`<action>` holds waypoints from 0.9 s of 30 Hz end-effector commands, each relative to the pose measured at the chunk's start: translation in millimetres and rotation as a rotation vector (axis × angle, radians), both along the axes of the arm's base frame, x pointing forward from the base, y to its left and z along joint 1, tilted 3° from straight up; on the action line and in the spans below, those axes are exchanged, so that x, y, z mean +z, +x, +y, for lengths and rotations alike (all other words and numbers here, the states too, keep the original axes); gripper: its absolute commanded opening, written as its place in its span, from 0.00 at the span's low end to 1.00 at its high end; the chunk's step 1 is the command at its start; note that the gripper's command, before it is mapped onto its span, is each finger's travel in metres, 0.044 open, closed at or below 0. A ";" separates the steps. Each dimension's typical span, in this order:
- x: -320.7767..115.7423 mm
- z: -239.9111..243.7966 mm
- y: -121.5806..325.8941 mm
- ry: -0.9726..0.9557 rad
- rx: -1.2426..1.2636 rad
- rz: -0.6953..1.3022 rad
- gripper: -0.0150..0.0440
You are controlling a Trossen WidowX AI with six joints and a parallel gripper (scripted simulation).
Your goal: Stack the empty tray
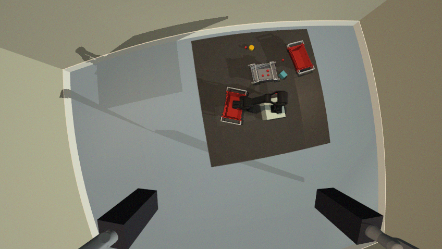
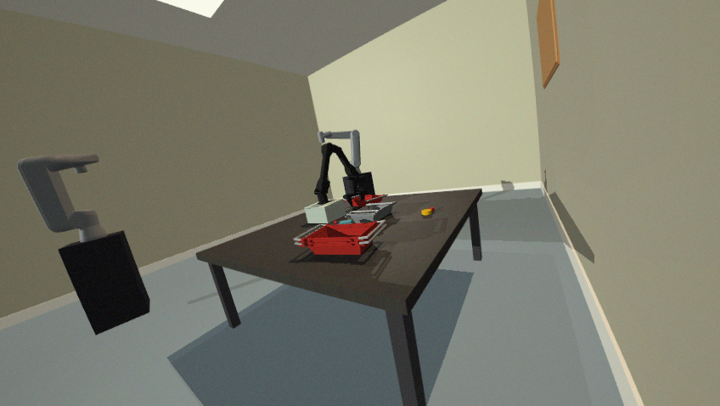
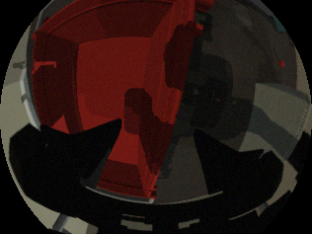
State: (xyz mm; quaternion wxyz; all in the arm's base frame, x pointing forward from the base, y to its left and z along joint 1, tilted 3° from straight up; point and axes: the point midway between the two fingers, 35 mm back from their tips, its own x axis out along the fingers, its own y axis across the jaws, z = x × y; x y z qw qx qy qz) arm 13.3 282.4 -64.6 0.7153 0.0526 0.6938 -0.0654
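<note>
The claw (image 1: 237, 104) (image 2: 358, 202) (image 3: 159, 127) is spread, gripping nothing, over the near-base red tray (image 1: 232, 109) (image 2: 367, 200) (image 3: 116, 63); if lowered off-centre (its wall lies between the fingers), the tray could be tipped or shoved.

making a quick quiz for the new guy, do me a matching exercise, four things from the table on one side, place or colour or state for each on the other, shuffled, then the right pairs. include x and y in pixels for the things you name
1. grey tray (image 1: 260, 79) (image 2: 358, 217)
2. tool (image 1: 237, 104)
3. teal block (image 1: 282, 74)
4. yellow piece (image 1: 251, 47) (image 2: 426, 211)

A. open, at a red tray (image 1: 228, 104) (image 3: 114, 63)
B. close beside a small red piece (image 1: 245, 47) (image 2: 431, 208)
C. has small red blocks (image 1: 268, 70) inside
D. between the grey tray and the other red tray (image 1: 299, 57) (image 2: 340, 246)

1-C, 2-A, 3-D, 4-B
</note>
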 end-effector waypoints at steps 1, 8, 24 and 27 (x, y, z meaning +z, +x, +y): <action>-6.3 -1.1 0.2 0.002 0.000 0.000 1.00; -6.3 -1.1 0.2 0.002 0.000 0.000 0.88; -6.3 -1.1 0.2 0.002 0.000 0.000 0.57; -6.3 -1.1 0.2 0.002 0.000 0.000 0.54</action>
